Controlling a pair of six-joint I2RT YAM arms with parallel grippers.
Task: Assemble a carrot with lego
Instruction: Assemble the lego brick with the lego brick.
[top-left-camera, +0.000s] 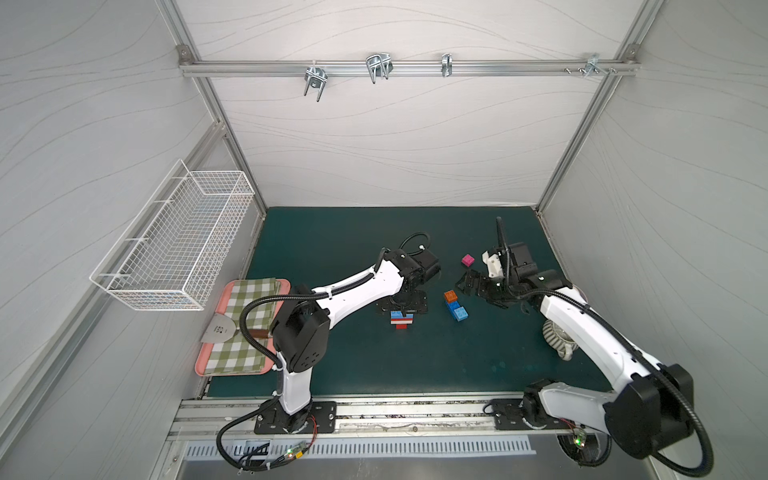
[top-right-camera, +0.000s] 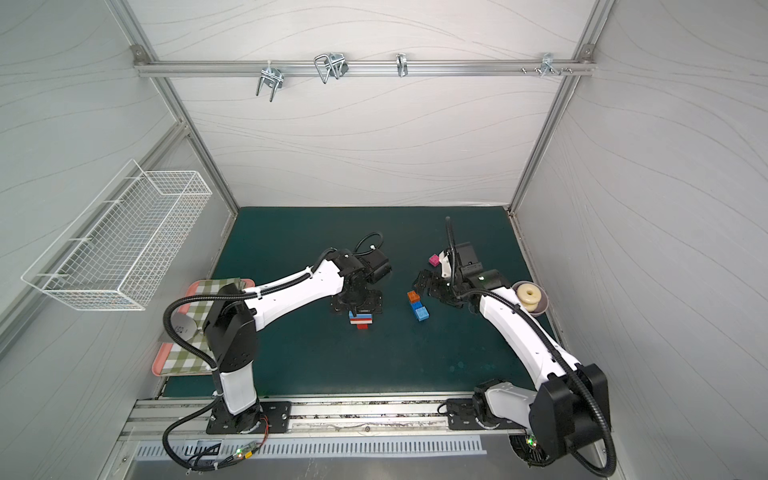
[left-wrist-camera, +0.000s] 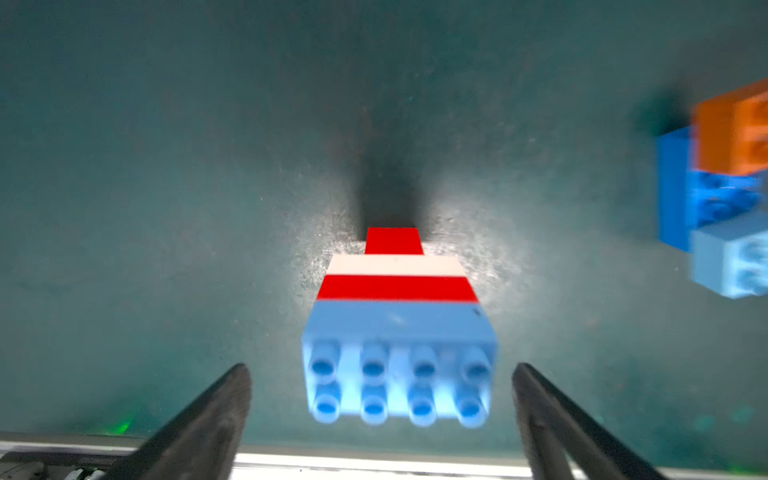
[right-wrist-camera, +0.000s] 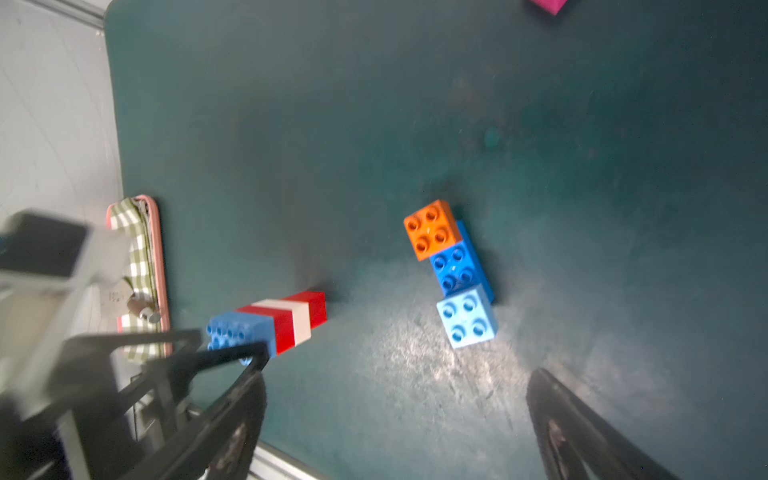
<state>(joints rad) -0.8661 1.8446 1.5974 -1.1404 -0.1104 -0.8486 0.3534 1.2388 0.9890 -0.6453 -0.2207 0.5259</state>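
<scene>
Fingers (left-wrist-camera: 216, 415) of the left gripper (left-wrist-camera: 380, 368) stood spread, flanking the blue studded end of the carrot (left-wrist-camera: 395, 286) without touching it; the carrot stood upright on the green mat (left-wrist-camera: 166, 166), red tip pointing down. The right gripper (right-wrist-camera: 399, 378) hung open near the joined orange, blue and light-blue bricks (right-wrist-camera: 455, 270).

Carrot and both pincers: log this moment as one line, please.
carrot: four layers, standing on mat, unheld | left pincer: open, either side of carrot | right pincer: open, empty | pink brick: loose
</scene>
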